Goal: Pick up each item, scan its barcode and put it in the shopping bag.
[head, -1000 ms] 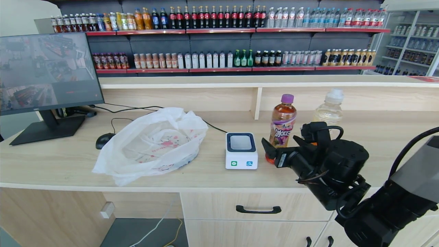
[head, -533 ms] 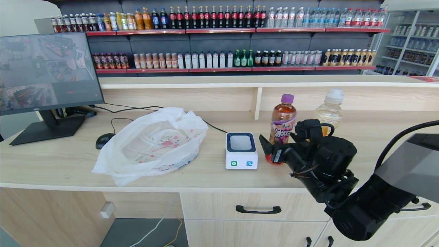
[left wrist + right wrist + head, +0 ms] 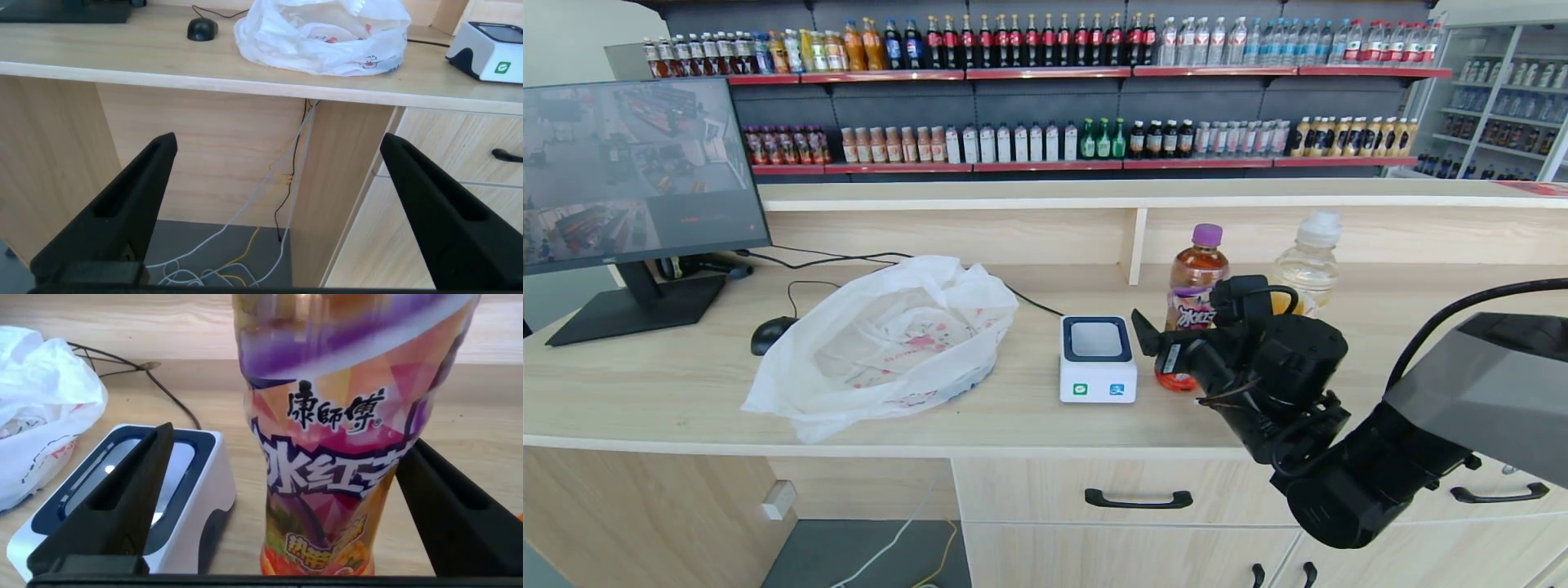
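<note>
Left end effector [image 3: 278, 143] hangs spread and empty below the worktop [image 3: 204, 69] edge, likely parked out of the way. Right end effector [image 3: 286, 445], also spread, straddles the upright tea bottle [image 3: 347, 490] at its purple-orange printed label, apparently ready to grip. The scanner [image 3: 1097, 358] stands just beside the bottle, with the shopping bag [image 3: 890, 343] beyond it.

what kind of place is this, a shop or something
Most likely a convenience-store checkout: shelves of bottled drinks line the back wall, and a barcode scanner sits beside a plastic shopping bag on the wooden counter.
</note>
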Tool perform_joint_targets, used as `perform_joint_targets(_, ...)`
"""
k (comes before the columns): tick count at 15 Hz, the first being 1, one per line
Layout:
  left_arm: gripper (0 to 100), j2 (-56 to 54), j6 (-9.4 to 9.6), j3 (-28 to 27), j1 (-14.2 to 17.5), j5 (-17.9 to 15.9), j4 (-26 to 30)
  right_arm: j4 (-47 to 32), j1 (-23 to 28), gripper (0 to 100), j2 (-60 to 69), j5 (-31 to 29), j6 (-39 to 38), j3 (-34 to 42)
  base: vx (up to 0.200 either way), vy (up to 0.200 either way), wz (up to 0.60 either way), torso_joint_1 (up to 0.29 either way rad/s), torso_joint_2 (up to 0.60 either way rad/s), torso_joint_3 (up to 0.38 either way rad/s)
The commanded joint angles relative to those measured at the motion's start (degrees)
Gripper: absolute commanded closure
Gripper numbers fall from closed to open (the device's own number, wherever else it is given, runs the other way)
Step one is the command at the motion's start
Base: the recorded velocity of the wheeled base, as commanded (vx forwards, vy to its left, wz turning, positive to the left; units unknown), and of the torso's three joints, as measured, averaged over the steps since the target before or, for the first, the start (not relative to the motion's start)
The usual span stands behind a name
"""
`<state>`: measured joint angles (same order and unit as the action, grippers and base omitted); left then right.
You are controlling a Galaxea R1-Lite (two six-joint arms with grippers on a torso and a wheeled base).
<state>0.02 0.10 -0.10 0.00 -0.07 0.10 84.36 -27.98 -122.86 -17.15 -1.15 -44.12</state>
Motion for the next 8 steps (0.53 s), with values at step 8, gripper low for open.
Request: perform_joint_targets(8,0,-0.02,-0.01,0.01,0.00,-0.01,-0.01,-0.07,1.79,0,-0.89,0.01,0.00,-2.02,0.000,0.000,0.00,0.000,0.00,0.000)
